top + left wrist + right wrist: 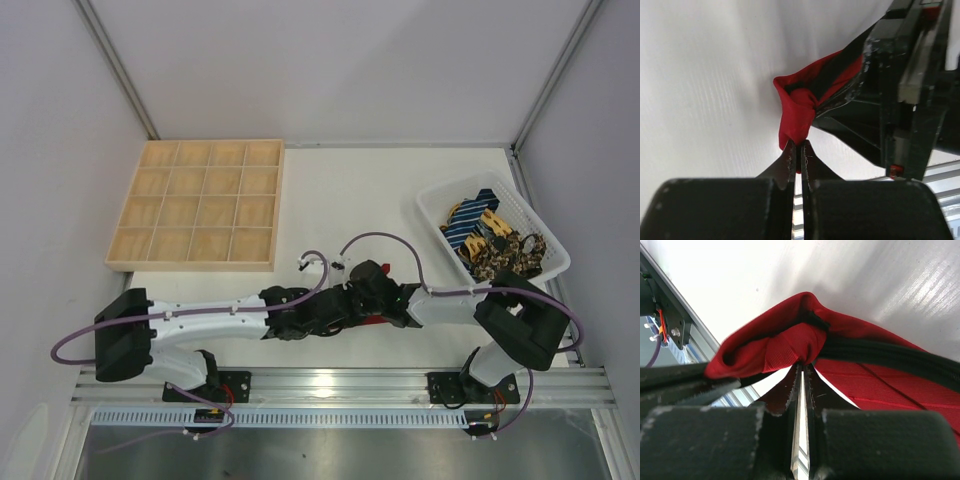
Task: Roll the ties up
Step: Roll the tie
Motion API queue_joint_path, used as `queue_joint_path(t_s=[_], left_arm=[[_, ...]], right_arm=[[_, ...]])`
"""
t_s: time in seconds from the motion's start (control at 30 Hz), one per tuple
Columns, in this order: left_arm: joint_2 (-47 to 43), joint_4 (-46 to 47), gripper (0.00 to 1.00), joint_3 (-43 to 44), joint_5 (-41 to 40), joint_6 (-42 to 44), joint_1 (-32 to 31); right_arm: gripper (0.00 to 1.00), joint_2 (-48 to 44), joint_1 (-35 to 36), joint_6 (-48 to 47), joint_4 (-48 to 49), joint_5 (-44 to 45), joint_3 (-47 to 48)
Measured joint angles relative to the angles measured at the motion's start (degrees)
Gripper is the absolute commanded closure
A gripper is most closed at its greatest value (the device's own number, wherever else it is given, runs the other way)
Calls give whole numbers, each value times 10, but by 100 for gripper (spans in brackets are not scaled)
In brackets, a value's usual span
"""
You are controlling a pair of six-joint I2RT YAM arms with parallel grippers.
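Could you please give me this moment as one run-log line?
step: rolling red tie | left gripper: shut on tie | right gripper: shut on tie | basket: other ties waiting

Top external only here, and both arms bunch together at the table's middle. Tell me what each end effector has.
Observer: The left end effector is shut on a fold of the red tie.
Operator: Now the right one.
Observer: The right end effector is also shut, pinching the same tie's bunched fabric.
Operator: Report the tie's shape.
Observer: Loosely bunched; its black underside shows, no tidy roll.
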Motion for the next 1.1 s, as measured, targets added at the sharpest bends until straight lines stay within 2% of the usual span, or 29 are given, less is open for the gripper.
queue_joint_path(t_s=[0.07, 0.2, 0.43, 0.6, 0.73, 0.77, 0.8, 0.97, 1.1], left_arm=[[10, -2, 99, 12, 0, 3, 0], [16, -4, 100, 21, 0, 2, 0], [-14, -1, 100, -12, -1, -8, 0], [-16, -4, 100, -14, -2, -9, 0], [-16, -10, 100, -10, -5, -10, 0], [-16, -10, 100, -10, -5, -13, 0], [-16, -10, 100, -10, -6, -14, 0], [-16, -9, 100, -10, -5, -18, 0], [-16, -1, 100, -11, -5, -19, 0]], right_arm=[[92, 2, 0, 2, 3, 0, 0], [82, 0, -2, 1, -8, 5, 4], [64, -71, -30, 0, -117, 71, 31], [60, -111, -61, 9, -157, 108, 57], [57, -111, -86, 21, -183, 116, 58], [54, -111, -92, 26, -191, 119, 58], [47, -111, -99, 36, -204, 128, 59], [29, -98, -130, 88, -265, 212, 75], [28, -73, -131, 122, -296, 266, 100]])
